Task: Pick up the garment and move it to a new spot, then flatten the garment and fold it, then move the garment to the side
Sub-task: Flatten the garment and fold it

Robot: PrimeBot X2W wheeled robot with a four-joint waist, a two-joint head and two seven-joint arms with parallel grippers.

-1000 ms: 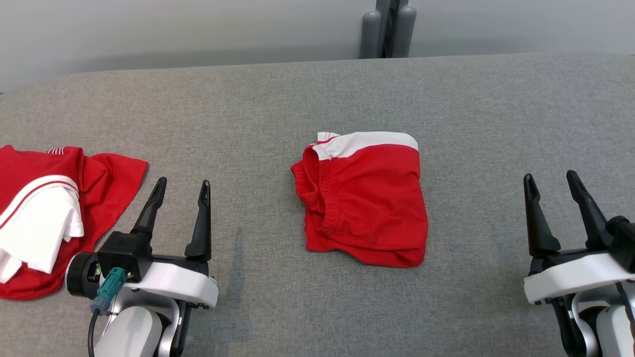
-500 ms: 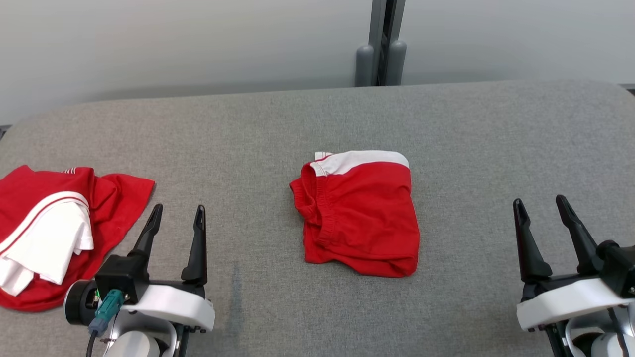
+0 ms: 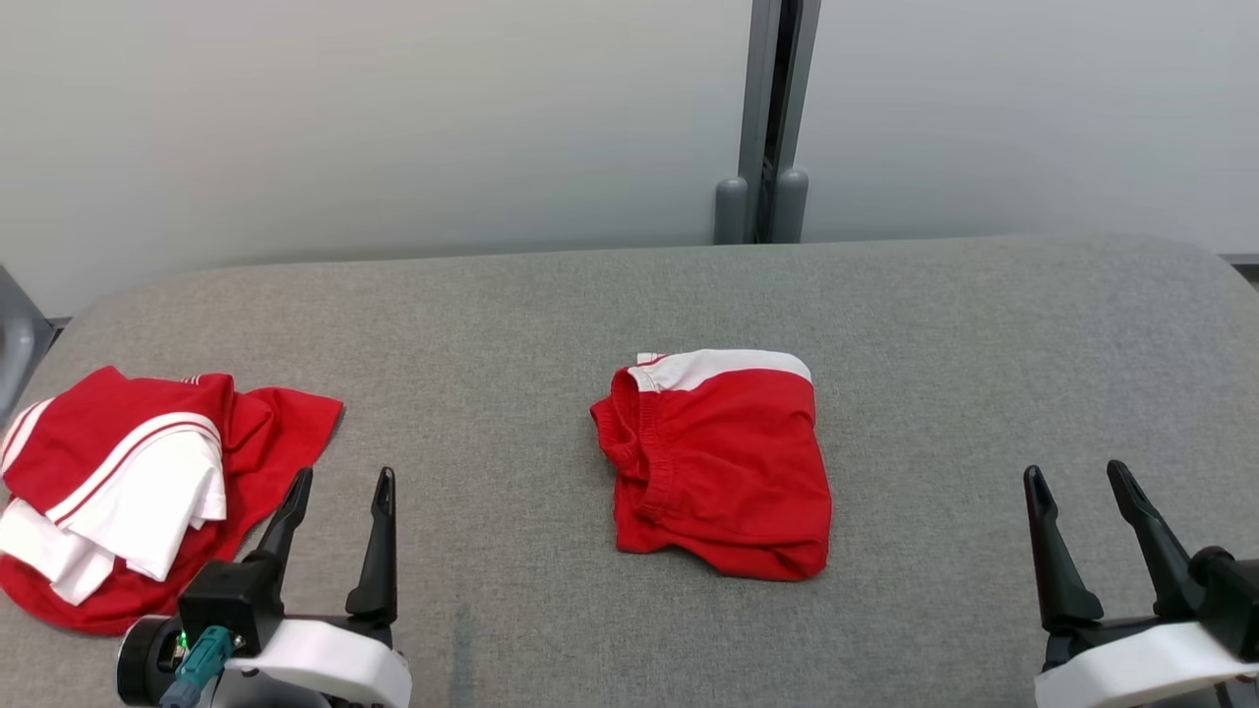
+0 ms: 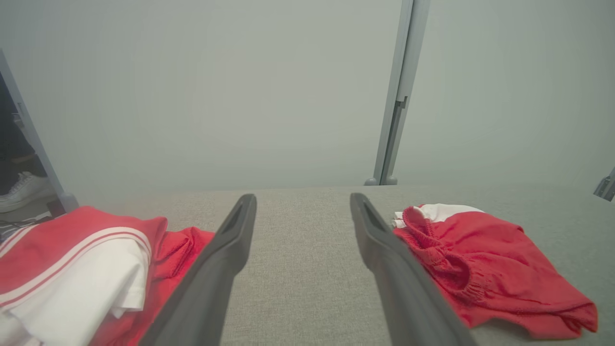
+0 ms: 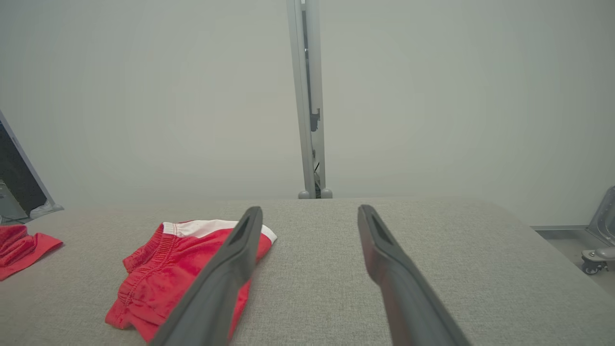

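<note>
Folded red shorts (image 3: 718, 462) (white band at the far edge) lie flat mid grey table (image 3: 964, 324), btwn both grippers, well apart from each. L gripper (image 3: 341, 477) lower left, fingers spread, empty. R gripper (image 3: 1074, 472) lower right, likewise spread, empty. Crumpled red-white shirt (image 3: 128, 492) lies just left of L gripper.

crumpled red/wht shirt (image 3: 128, 492) at l. edge of grey table (image 3: 984, 344), grey post (image 3: 772, 98) behind ctr.
</note>
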